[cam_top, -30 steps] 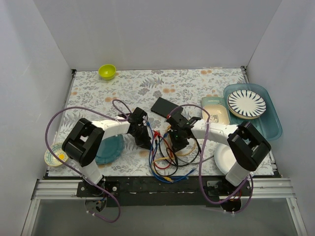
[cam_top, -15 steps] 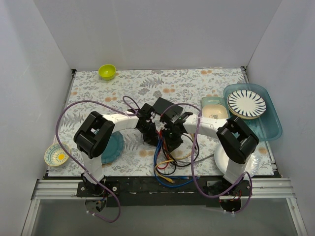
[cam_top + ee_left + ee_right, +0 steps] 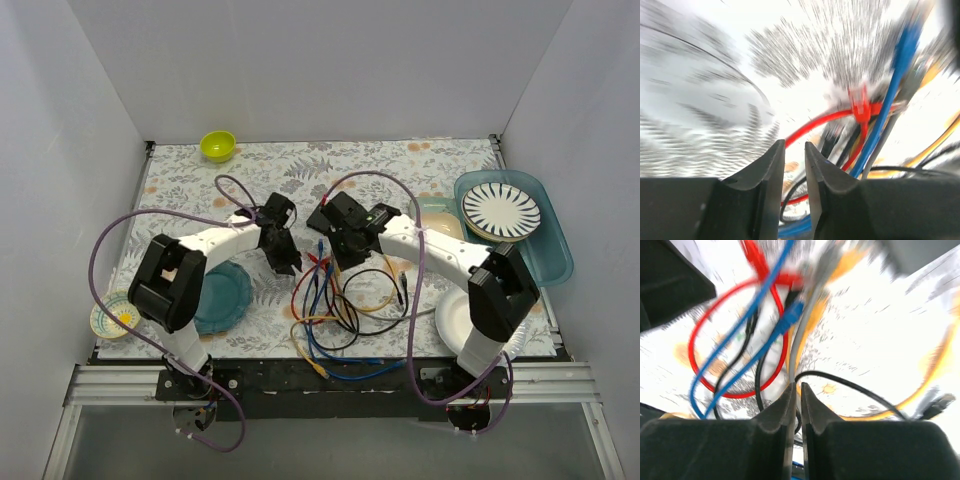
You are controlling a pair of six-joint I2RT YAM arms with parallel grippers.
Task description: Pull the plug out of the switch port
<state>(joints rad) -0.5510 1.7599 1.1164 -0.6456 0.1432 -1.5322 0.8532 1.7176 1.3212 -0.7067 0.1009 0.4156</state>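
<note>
From overhead, the left gripper (image 3: 289, 266) and right gripper (image 3: 343, 262) both point down into the cable tangle (image 3: 330, 305), near each other. The switch (image 3: 320, 215) sits just behind the right gripper, partly under its wrist.

Left wrist cam: jaws cracked open a little, nothing between them, red cable (image 3: 860, 107) just past the tips.

Right wrist cam: jaws nearly closed, nothing between them, a grey cable (image 3: 802, 320) lying beyond the tips. Can't make out the switch here.

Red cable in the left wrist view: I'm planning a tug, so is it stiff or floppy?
Probably floppy: the red cable lies in a loose curve. It would likely drag neighbours, since it crosses the blue cable and others.
</note>
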